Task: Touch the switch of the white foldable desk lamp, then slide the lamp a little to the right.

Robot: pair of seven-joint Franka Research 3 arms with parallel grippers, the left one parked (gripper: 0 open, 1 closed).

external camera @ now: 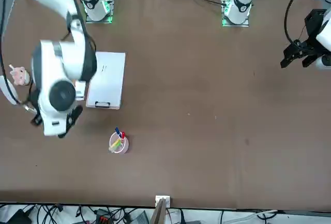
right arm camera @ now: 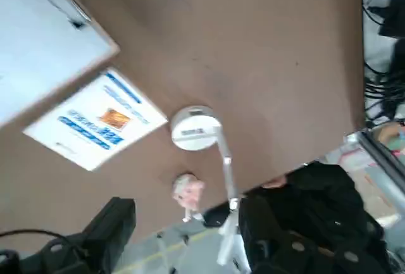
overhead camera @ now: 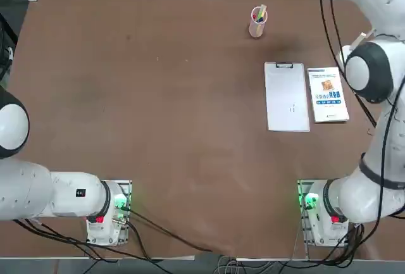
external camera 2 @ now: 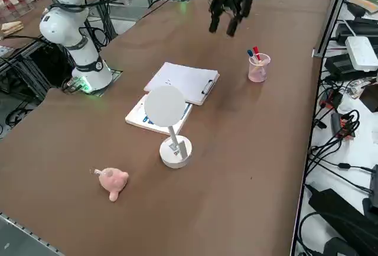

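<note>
The pink cup [external camera 2: 257,71], right of centre near the top of the right side view, holds pens [external camera: 119,139], crowded together at its mouth; blue, red, yellow and green show in the front view.

On the brown table [external camera 2: 248,167], nearest in the right side view, a pink toy [external camera 2: 113,181] lies in the lower left. Beyond it, about the middle of that frame, stands the lamp [external camera 2: 175,152]: round white base on the table, thin arm angled up, flat oval head raised. The booklet [external camera 2: 142,117] lies just behind it, white with blue print and, in the top view, an orange picture. Next to that, farther up the frame, is the clipboard [external camera 2: 177,81], a white sheet under its clip. The cup stands past these to the right.

The right gripper [right arm camera: 186,230] is at the left of the front view, above the table; its two fingers are spread wide, with nothing gripped, and it is apart from the lamp.

Along the right of the right side view, a white surface [external camera 2: 363,135] beyond the table's edge carries tangled black cables [external camera 2: 339,135] and a white box [external camera 2: 361,53]. A person [right arm camera: 316,207] in dark clothing shows past the table's edge in the right wrist view.
</note>
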